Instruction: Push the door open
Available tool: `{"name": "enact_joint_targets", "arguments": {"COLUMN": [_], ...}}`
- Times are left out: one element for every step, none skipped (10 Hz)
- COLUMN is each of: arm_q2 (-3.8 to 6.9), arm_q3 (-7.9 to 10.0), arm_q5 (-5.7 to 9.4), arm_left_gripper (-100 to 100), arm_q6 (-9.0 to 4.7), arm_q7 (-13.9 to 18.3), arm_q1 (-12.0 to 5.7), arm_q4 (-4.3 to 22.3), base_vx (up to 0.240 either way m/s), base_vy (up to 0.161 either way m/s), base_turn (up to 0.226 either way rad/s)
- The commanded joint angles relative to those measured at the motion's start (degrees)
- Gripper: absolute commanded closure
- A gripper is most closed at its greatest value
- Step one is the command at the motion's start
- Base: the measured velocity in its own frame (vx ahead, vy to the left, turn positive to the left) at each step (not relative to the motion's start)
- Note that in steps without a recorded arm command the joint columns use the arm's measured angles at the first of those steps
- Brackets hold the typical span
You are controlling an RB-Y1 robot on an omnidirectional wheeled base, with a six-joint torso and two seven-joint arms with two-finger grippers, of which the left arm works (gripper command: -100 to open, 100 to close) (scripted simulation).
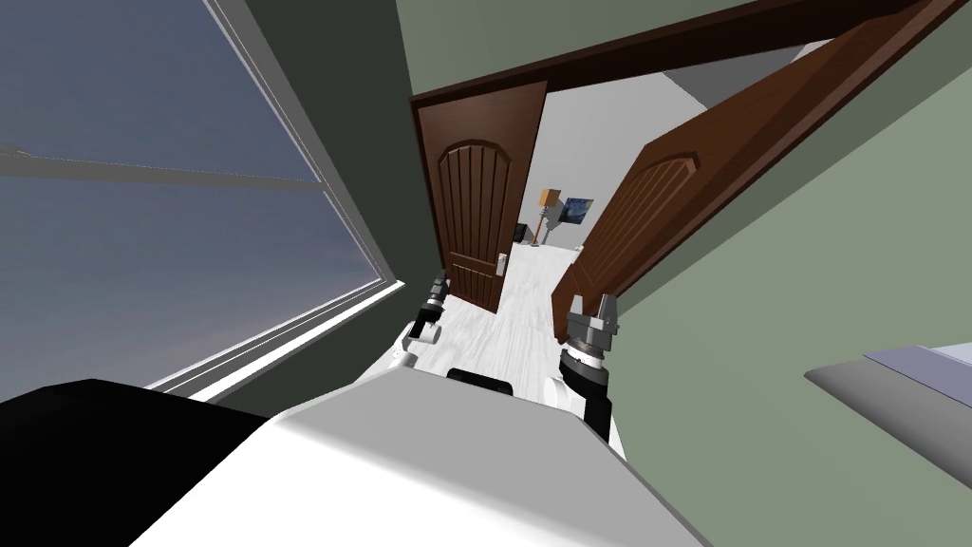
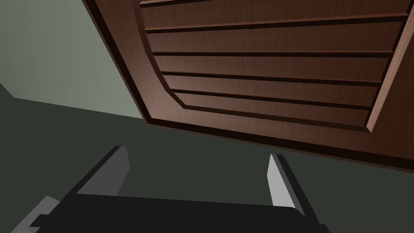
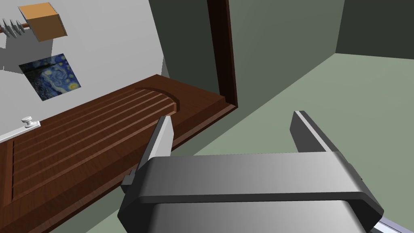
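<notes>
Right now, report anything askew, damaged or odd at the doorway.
Nothing stands out. The left door leaf and right door leaf stand partly open and intact; the shared slant is the camera's.

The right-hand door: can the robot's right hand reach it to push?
Probably yes: the open right hand sits just beside the right-hand door, with nothing between them.

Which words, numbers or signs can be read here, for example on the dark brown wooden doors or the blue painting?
There are none to read. The dark brown panelled left door and right door bear no writing, the blue swirled painting shows only swirls and stars, and the white handle plate is blank.
</notes>
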Motion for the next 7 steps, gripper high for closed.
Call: {"name": "enact_joint_targets", "arguments": {"arm_q2": [0.47, 0.47, 0.55, 0.63, 0.68, 0.68, 0.71], "arm_q3": [-0.11, -0.11, -0.24, -0.37, -0.5, -0.5, -0.63], "arm_q5": [0.42, 0.42, 0.61, 0.79, 0.98, 0.98, 1.16], "arm_left_gripper": [-100, -100, -100, -100, -100, -100, -100], "arm_q6": [-0.38, -0.38, -0.53, -0.67, -0.82, -0.82, -0.96], "arm_q7": [0.3, 0.3, 0.3, 0.4, 0.4, 0.4, 0.4], "arm_q1": [-1.92, -1.92, -3.23, -4.53, -5.83, -5.83, -7.13], "arm_q4": [2.9, 3.7, 5.7, 7.6, 9.5, 10.2, 12.4], "base_vx": [0.101, 0.065, 0.054, 0.089, 0.099, 0.066, 0.061], "base_vy": [-0.019, -0.009, -0.01, -0.023, -0.025, -0.005, 0.0], "base_turn": [-0.044, -0.009, -0.031, -0.051, -0.038, -0.006, -0.024]}}
